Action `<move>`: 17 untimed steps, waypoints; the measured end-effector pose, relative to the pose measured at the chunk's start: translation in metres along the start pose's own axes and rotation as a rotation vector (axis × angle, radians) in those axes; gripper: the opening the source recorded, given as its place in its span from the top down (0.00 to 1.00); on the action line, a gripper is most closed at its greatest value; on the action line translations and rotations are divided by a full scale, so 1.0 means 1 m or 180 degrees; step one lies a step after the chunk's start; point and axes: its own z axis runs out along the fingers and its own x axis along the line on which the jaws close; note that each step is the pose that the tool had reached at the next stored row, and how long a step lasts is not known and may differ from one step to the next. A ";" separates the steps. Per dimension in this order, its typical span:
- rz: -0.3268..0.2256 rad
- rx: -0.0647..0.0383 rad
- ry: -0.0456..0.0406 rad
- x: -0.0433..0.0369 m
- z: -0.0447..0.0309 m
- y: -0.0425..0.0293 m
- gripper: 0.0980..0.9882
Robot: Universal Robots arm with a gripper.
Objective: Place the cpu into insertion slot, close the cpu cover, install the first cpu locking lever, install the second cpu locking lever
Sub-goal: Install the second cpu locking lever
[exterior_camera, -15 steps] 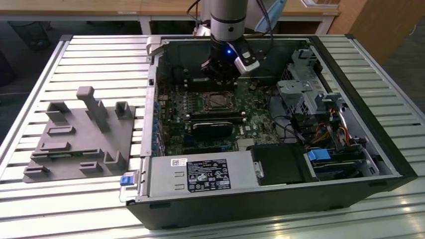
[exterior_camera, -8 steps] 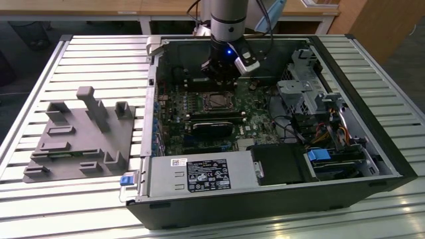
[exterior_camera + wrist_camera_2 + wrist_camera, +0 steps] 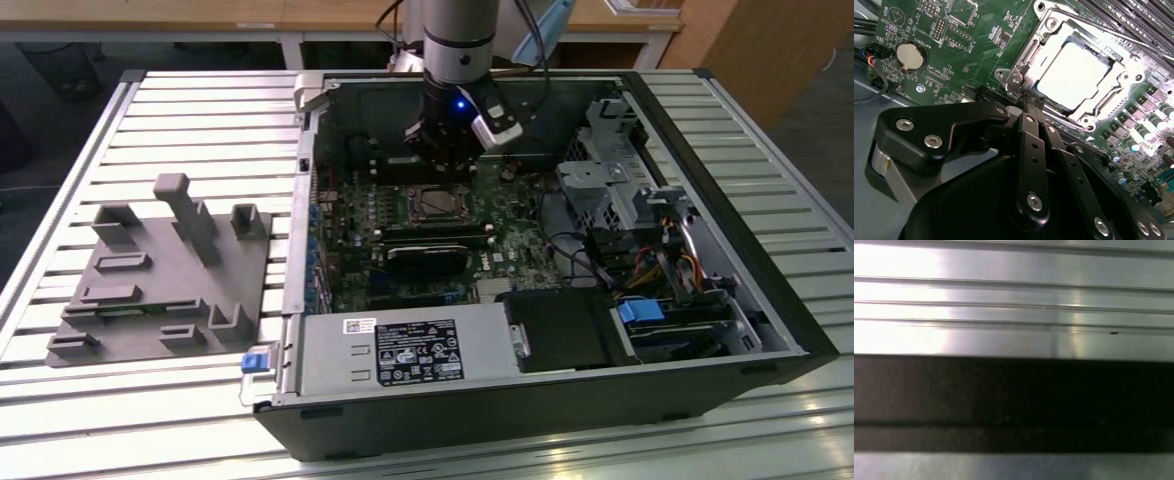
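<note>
Slatted metal tabletop [image 3: 174, 110] carries your open computer case [image 3: 747, 300] and, well to the exterior view's left, a grey fixture [image 3: 160, 280]. Inside the case lie the green board [image 3: 360, 215], a labelled power supply [image 3: 400, 352] at the near edge, drive cages and cables on the right. Your arm's gripper [image 3: 447, 165] hangs over the board's far part, just beyond the insertion slot [image 3: 437, 205].

Your second wrist view adds detail: the cpu [image 3: 1074, 75] sits flat in the slot, its pale metal top facing up, with the cpu cover [image 3: 1114, 97] lying closed around it as a silvery frame. Jaws are drawn together to a tip right at the cover's corner, gripping nothing you can make out. A round coin battery [image 3: 909, 56] sits off on the board.

Your first wrist view looks at tabletop slats and a dark band.
</note>
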 end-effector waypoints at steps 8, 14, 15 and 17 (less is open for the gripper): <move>0.0000 0.0000 0.0000 -0.0001 0.0000 -0.0016 0.99; 0.0001 0.0000 0.0000 -0.0002 -0.0023 -0.0021 0.99; 0.0001 0.0000 0.0000 -0.0003 -0.0040 -0.0021 0.99; 0.0001 -0.0001 0.0000 -0.0005 -0.0089 -0.0020 0.99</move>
